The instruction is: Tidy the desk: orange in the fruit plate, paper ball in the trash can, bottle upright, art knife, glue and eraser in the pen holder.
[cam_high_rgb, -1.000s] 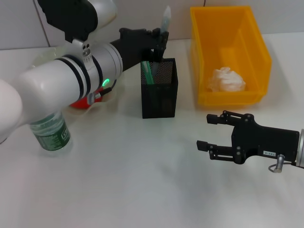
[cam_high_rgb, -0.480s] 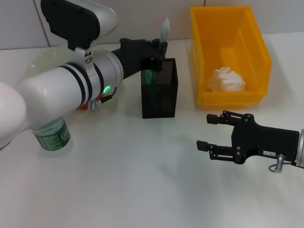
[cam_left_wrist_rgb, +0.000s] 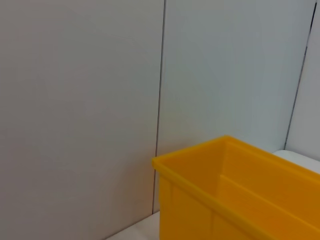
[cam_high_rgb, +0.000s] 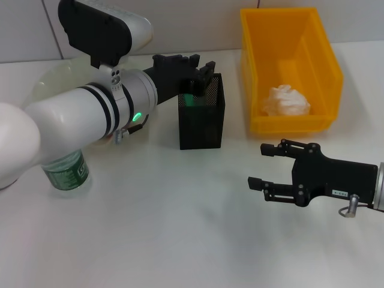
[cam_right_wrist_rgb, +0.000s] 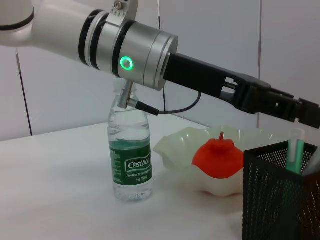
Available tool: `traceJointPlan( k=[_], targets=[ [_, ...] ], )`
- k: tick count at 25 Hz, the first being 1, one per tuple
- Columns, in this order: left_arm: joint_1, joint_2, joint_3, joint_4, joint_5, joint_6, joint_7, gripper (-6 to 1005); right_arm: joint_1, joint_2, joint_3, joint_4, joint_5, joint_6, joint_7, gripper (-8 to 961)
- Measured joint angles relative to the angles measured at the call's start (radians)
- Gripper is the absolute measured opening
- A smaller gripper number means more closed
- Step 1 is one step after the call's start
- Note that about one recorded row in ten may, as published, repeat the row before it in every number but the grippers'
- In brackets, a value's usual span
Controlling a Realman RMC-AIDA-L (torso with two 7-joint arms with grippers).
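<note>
My left gripper [cam_high_rgb: 193,65] hovers open right over the black mesh pen holder [cam_high_rgb: 201,117], nothing between its fingers. Inside the holder stand a green stick with a clear top [cam_right_wrist_rgb: 295,150] and a grey slanted piece [cam_right_wrist_rgb: 312,167]; I cannot tell which is the glue or the art knife. The eraser is out of view. The bottle [cam_high_rgb: 65,169] stands upright at the left. In the right wrist view the orange [cam_right_wrist_rgb: 217,156] lies in the pale-green fruit plate [cam_right_wrist_rgb: 175,145]. The paper ball [cam_high_rgb: 288,101] rests in the yellow trash can [cam_high_rgb: 258,66]. My right gripper [cam_high_rgb: 264,166] hangs open, low at the right.
My left forearm [cam_high_rgb: 90,117] stretches across the fruit plate and covers the orange in the head view. The white wall runs just behind the trash can [cam_left_wrist_rgb: 210,190]. Bare tabletop [cam_high_rgb: 168,222] lies in front of the pen holder.
The pale translucent item held above the pen holder is gone from my left gripper, whose fingers have opened. The left arm moved slightly down. The right arm has not moved.
</note>
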Motion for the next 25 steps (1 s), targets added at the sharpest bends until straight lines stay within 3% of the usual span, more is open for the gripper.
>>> traceJointPlan(
  k=[3, 8, 14, 22, 25],
  targets=[
    [-0.002, 0.000, 0.000, -0.002, -0.006, 0.001, 0.000, 241, 0.000, 0.000, 0.000, 0.000, 0.000, 0.000, 0.000, 766],
    [-0.003, 0.000, 0.000, -0.003, -0.023, 0.001, 0.000, 397, 0.000, 0.000, 0.000, 0.000, 0.000, 0.002, -0.001, 766],
    [-0.007, 0.003, -0.027, 0.003, -0.088, 0.069, -0.001, 393, 0.002, 0.000, 0.000, 0.000, 0.000, 0.005, -0.002, 766],
    [-0.039, 0.006, -0.153, 0.015, -0.140, 0.277, 0.009, 402, 0.004, 0.000, 0.000, 0.000, 0.000, 0.007, -0.003, 766],
    [-0.042, 0.008, -0.250, 0.029, -0.144, 0.365, 0.040, 409, 0.005, -0.001, -0.002, 0.000, 0.000, 0.003, -0.006, 766]
  ],
)
